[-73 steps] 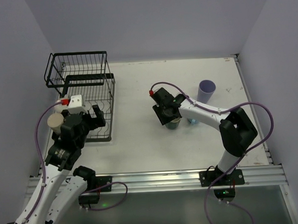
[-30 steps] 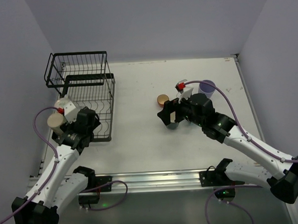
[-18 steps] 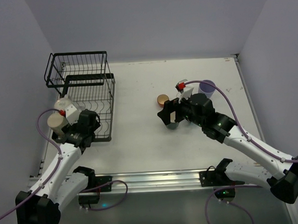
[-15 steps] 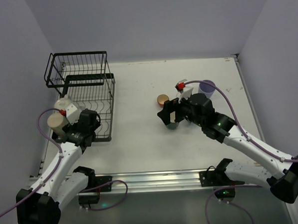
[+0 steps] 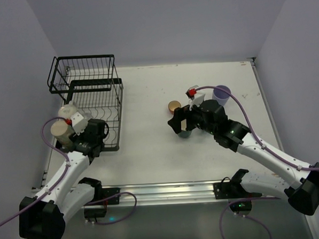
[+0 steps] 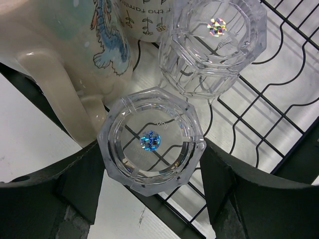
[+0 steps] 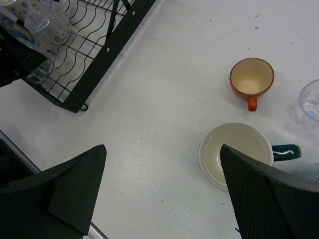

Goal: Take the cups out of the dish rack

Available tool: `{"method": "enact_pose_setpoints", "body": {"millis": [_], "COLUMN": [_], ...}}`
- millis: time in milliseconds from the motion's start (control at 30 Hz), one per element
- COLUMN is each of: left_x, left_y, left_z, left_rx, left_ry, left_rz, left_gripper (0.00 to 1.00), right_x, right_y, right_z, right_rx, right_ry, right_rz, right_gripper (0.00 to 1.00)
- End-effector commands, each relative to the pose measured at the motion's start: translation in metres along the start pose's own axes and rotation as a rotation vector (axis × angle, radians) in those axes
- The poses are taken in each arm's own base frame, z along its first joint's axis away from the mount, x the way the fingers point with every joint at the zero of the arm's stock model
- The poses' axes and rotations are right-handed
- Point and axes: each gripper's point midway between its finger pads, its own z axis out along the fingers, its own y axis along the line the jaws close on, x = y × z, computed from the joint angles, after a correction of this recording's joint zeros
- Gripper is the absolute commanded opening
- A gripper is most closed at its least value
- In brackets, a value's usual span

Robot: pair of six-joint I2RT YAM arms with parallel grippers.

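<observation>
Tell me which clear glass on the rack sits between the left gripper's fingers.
The blue-stickered glass, flanked by both fingers; the silver-stickered glass lies beyond them, beside the cream mug.

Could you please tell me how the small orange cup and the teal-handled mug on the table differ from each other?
The orange cup looks smaller; the teal-handled mug has the wider mouth. The cup's handle is orange, the mug's teal with a white mark. In the right wrist view the cup's handle points down the picture, the mug's to the right. Both stand upright and empty on the table, pale inside.
</observation>
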Motion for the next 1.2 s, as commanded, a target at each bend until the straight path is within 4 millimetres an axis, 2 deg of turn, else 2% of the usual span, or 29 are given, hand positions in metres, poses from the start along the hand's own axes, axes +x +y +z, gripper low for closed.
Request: {"method": "enact_pose_setpoints", "body": {"millis": [0, 200, 233, 433, 700, 867, 967, 1067, 1167], "left_x": [-0.015, -0.012, -0.012, -0.018, -0.039, -0.059, -0.086, -0.101, -0.105], "left_y": [0.003, -0.001, -0.003, -0.024, -0.048, -0.062, -0.067, -0.077, -0.095], "left_z": [0.006, 0.005, 0.004, -0.019, -0.064, -0.100, -0.132, -0.162, -0.189], "left_rx": [-0.041, -0.002, 0.011, 0.189, 0.434, 0.615, 0.727, 0.872, 1.035], "left_ry": [-0.081, -0.073, -0.067, -0.024, -0.004, -0.022, -0.081, -0.112, -0.093], "left_rz": [-0.064, -0.062, -0.064, -0.097, -0.133, -0.150, -0.169, -0.184, -0.202], "left_gripper": [0.68, 0.51, 0.45, 0.30, 0.27, 0.25, 0.24, 0.23, 0.19], "right_x": [-0.010, -0.011, -0.013, -0.017, -0.032, -0.044, -0.051, -0.056, -0.065], "right_y": [0.004, 0.004, 0.005, 0.015, 0.047, 0.084, 0.098, 0.117, 0.137], "right_z": [0.002, 0.000, -0.001, -0.006, -0.025, -0.029, -0.026, -0.022, -0.024], "right_rx": [-0.015, -0.017, -0.021, -0.076, -0.258, -0.455, -0.481, -0.533, -0.614], "right_ry": [-0.038, -0.039, -0.044, -0.070, -0.165, -0.202, -0.217, -0.233, -0.252], "right_rz": [0.012, 0.011, 0.010, 0.028, 0.108, 0.191, 0.212, 0.218, 0.247], "right_gripper": [0.98, 0.98, 0.98, 0.98, 0.97, 0.95, 0.94, 0.94, 0.94]}}
